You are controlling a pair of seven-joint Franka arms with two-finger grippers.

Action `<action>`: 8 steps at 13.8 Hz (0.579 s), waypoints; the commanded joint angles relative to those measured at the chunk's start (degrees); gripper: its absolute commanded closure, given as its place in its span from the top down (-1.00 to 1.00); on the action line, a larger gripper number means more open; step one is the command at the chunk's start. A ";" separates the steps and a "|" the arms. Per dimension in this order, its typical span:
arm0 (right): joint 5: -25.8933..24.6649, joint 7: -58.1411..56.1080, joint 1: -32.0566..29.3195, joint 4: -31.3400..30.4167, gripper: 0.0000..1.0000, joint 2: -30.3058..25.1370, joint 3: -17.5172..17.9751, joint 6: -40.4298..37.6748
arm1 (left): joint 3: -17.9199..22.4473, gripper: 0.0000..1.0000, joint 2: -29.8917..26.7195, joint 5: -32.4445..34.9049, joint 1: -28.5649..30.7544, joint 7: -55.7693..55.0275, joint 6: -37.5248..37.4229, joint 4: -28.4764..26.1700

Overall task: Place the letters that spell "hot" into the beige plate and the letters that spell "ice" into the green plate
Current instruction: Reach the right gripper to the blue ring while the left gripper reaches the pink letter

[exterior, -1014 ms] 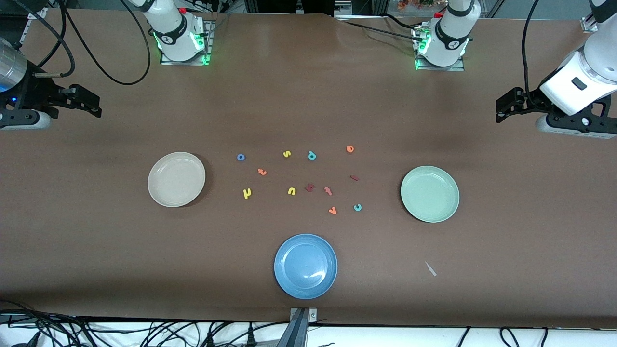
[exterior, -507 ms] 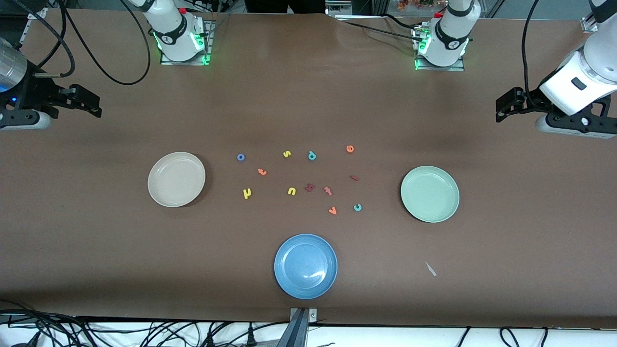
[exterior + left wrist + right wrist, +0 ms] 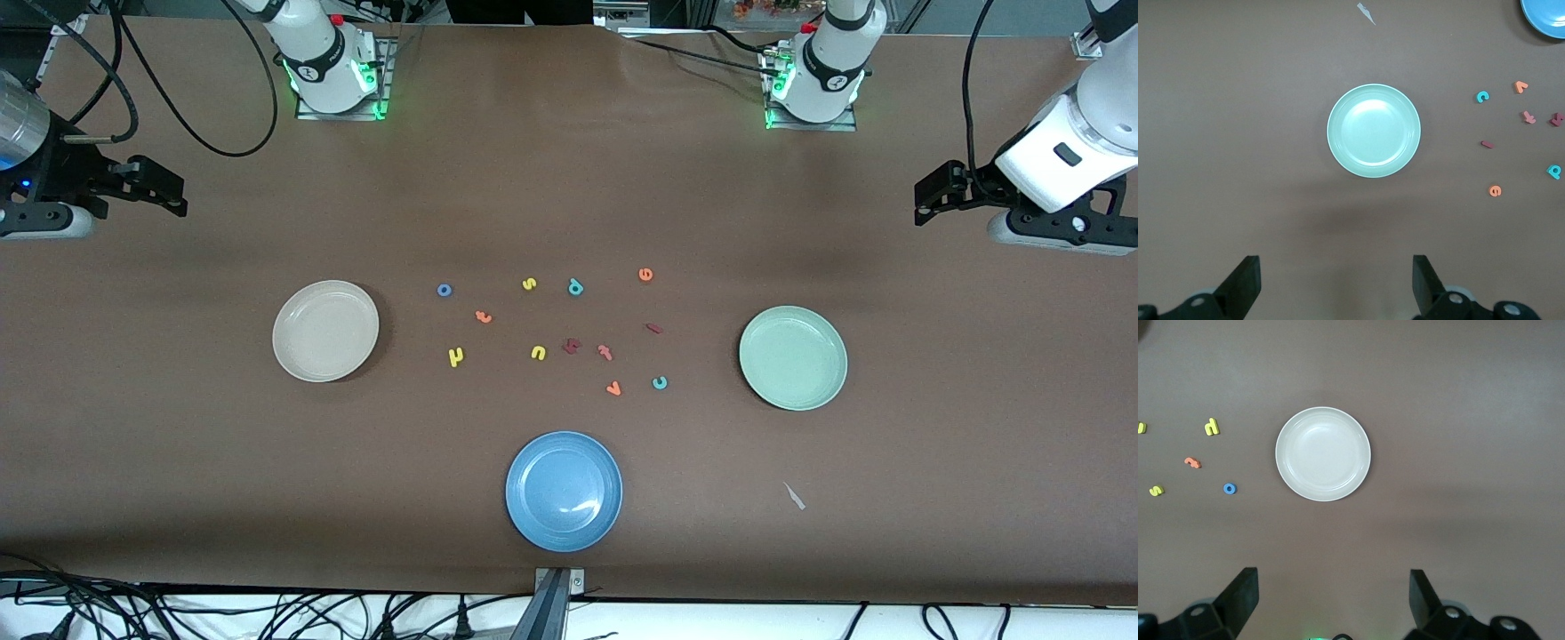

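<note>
The beige plate (image 3: pixel 325 331) lies toward the right arm's end and the green plate (image 3: pixel 793 357) toward the left arm's end. Between them lie the blue "o" (image 3: pixel 444 290), orange "t" (image 3: pixel 483 316) and yellow "h" (image 3: pixel 456 357) near the beige plate. The orange "e" (image 3: pixel 645 275), dark red "i" (image 3: pixel 653 328) and teal "c" (image 3: pixel 660 383) sit closer to the green plate. My right gripper (image 3: pixel 176 197) hangs open at its table end, looking down on the beige plate (image 3: pixel 1323 454). My left gripper (image 3: pixel 925 203) hangs open at its own end, with the green plate (image 3: pixel 1373 131) below it.
A blue plate (image 3: pixel 564 491) sits nearest the front camera. Other letters are mixed in: yellow "s" (image 3: pixel 529 284), teal "p" (image 3: pixel 575 287), yellow "u" (image 3: pixel 538 353), a dark red letter (image 3: pixel 571 346), a pinkish "f" (image 3: pixel 605 352), orange "v" (image 3: pixel 613 388). A pale scrap (image 3: pixel 794 496) lies near the green plate.
</note>
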 commanded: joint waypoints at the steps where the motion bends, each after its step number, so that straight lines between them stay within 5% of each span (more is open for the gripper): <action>1: 0.28 0.83 -0.19 -0.68 1.00 -0.68 0.15 -0.06 | 0.16 1.00 -1.03 -0.30 -0.22 -0.27 -0.35 -0.81; 8: 0.28 -0.05 -0.45 -0.68 1.00 -0.68 -0.12 -0.06 | 0.16 1.00 -0.95 -0.38 -0.39 -0.18 -0.09 -0.73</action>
